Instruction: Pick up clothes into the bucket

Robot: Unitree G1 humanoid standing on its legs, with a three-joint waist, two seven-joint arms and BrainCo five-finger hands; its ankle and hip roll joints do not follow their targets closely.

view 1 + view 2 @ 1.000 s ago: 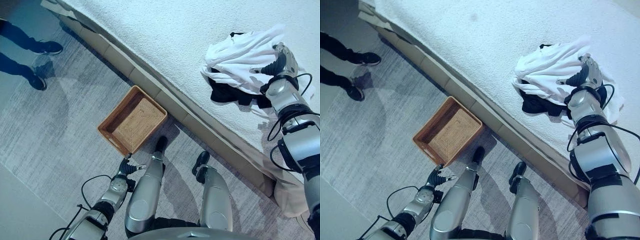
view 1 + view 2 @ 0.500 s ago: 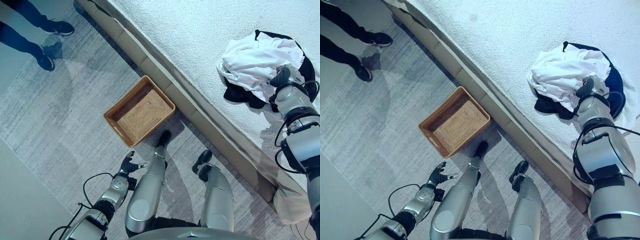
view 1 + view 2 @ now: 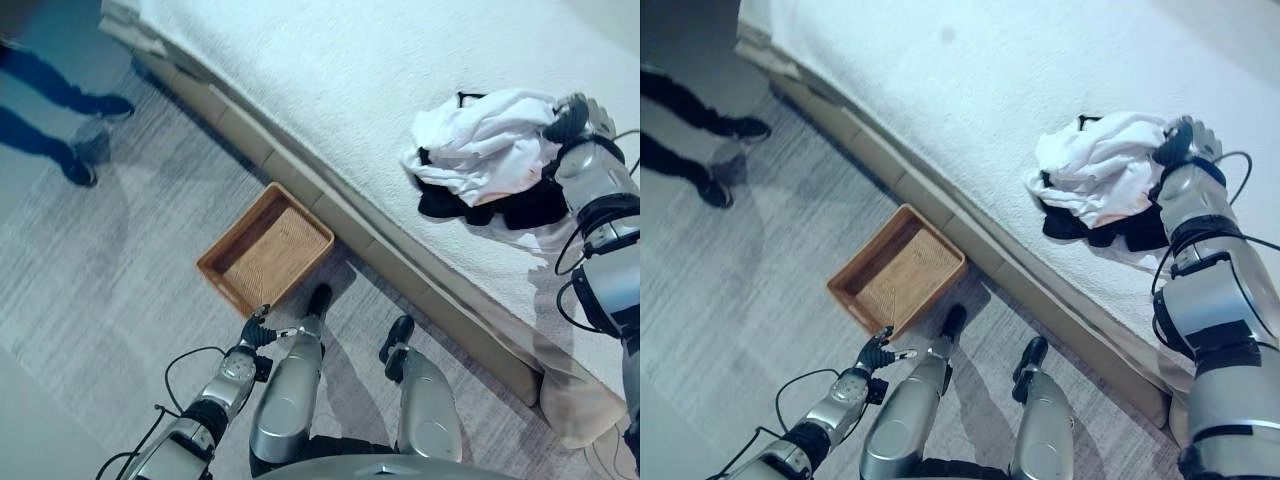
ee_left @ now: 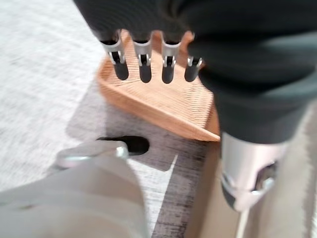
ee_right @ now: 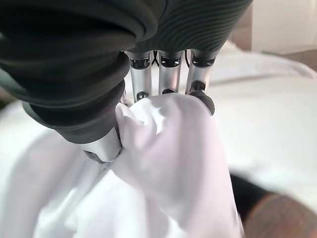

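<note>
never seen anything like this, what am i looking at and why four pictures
A two-legged robot with two arms is tidying clothes. Two pictures come from cameras in its head, looking down; the other two sit on its wrists, looking along each hand. On the bed lies a heap of white clothes over dark clothes. The right hand has its fingers and thumb pinching the white cloth. The left hand hangs open and empty near a wicker basket on the floor. A person's legs stand nearby.
</note>
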